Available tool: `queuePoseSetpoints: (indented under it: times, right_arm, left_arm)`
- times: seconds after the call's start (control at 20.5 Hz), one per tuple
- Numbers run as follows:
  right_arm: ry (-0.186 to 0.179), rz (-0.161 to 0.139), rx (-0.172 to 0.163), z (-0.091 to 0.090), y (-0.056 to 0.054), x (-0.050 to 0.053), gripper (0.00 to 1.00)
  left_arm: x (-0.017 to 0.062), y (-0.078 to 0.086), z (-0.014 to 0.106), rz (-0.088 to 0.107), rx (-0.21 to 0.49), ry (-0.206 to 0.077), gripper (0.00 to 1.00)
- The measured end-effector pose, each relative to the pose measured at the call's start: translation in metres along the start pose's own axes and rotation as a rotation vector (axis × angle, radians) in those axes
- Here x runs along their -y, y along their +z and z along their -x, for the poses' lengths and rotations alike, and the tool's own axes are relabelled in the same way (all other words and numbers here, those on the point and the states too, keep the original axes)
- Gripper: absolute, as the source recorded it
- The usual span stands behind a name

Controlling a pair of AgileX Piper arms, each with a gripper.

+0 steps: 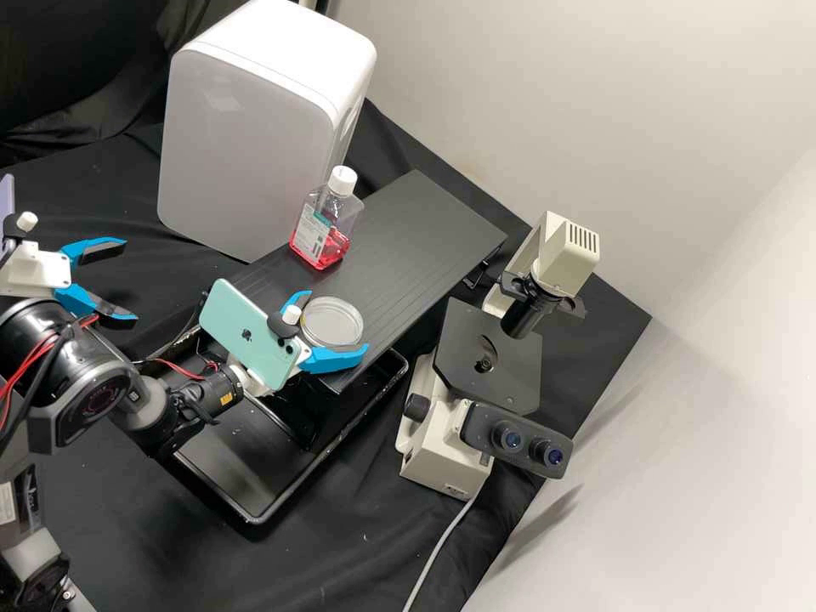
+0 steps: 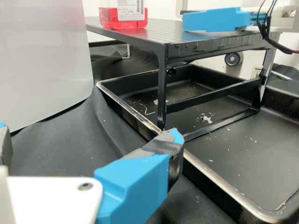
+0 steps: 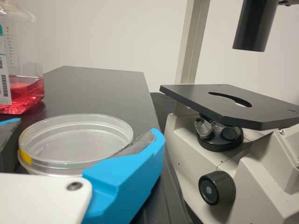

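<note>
My right gripper point(image 1: 337, 322) straddles the petri dish point(image 1: 331, 320), fingers apart. It looks light, slick and brittle, so I'd pinch its side wall gently.

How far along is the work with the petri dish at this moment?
Done: the right gripper is around the petri dish. In hand: the grasp; the dish rests on the black shelf, unlifted. Left, probably: lifting and moving it, perhaps to the bare microscope stage.

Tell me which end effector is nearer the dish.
Right. The right end effector straddles the dish on the shelf; the left end effector sits open off the shelf, beside the white box, well apart from it.
</note>
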State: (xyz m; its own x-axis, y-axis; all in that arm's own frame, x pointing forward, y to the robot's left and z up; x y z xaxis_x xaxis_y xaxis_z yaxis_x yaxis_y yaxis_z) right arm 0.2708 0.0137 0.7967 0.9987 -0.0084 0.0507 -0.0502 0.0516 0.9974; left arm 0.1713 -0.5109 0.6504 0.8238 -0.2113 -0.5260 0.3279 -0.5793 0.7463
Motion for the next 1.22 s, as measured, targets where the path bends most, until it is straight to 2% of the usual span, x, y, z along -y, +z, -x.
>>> queuePoseSetpoints:
  times: [1.12, 1.17, 1.22]
  right_arm:
    - [0.021, -0.001, -0.006, 0.0009, -0.0015, -0.0057, 1.00]
    - [0.021, -0.001, -0.006, 0.0009, -0.0015, -0.0057, 0.00]
    - [0.022, -0.001, -0.007, 0.0010, -0.0017, -0.0059, 0.00]
  left_arm:
    - [0.0000, 0.0000, 0.0000, 0.000, 0.000, 0.000, 1.00]
    - [0.0000, 0.0000, 0.0000, 0.000, 0.000, 0.000, 1.00]
    - [0.0000, 0.0000, 0.0000, 0.000, 0.000, 0.000, 1.00]
